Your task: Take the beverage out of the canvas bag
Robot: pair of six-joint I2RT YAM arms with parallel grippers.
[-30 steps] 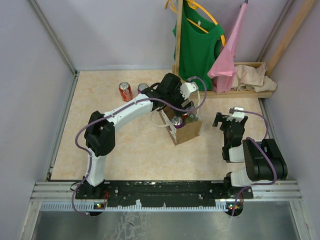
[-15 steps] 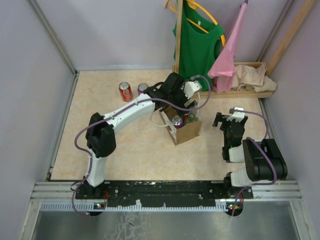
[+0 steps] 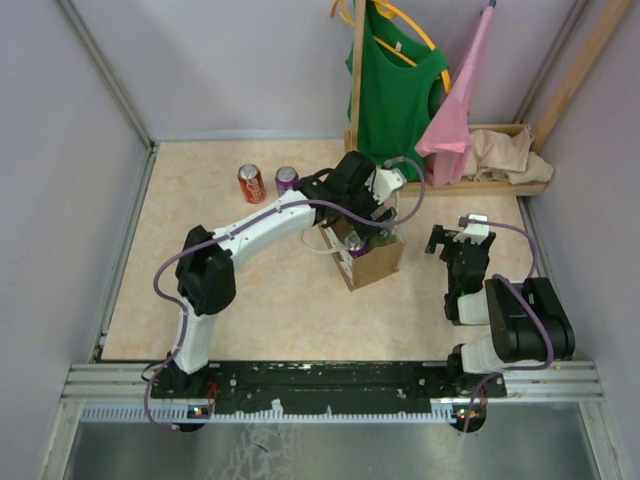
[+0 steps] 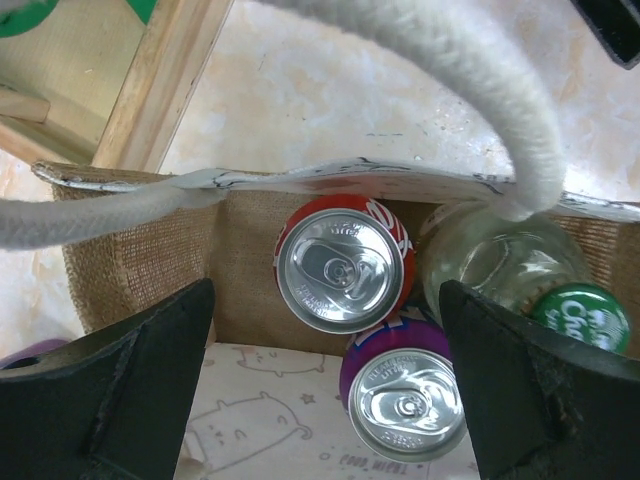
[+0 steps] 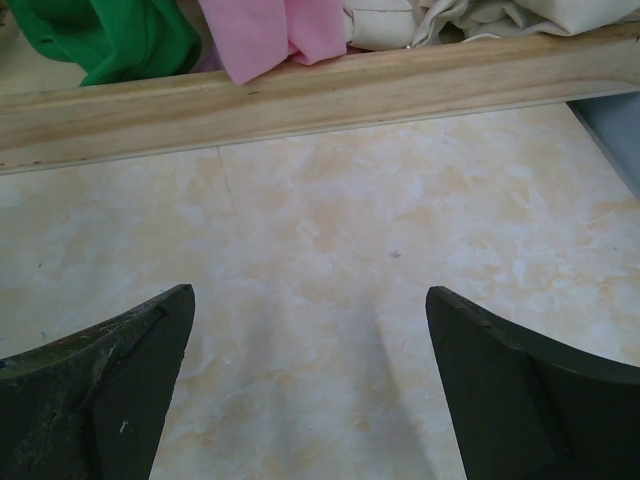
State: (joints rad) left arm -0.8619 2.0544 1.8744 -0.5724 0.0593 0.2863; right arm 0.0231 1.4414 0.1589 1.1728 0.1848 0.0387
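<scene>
- Canvas bag [image 3: 372,262] stands upright on the surface [image 3: 270,300]. Three drinks inside: red can [image 4: 340,265], purple can [image 4: 405,395], glass bottle [image 4: 510,265].
- Left pincer [image 4: 325,300] hangs directly above the bag mouth, spread fully, gripping nothing. Fingers straddle the red can, so that is the likely pick.
- Rope handle [image 4: 470,80] loops over the bottle side of the bag: snag risk.
- Right pincer [image 5: 310,290] sits right of the bag, wide apart, empty, apparently parked clear.
- Writing: green cap [image 4: 580,318] shows white lettering starting "C", rest cut off; can labels hidden.
</scene>
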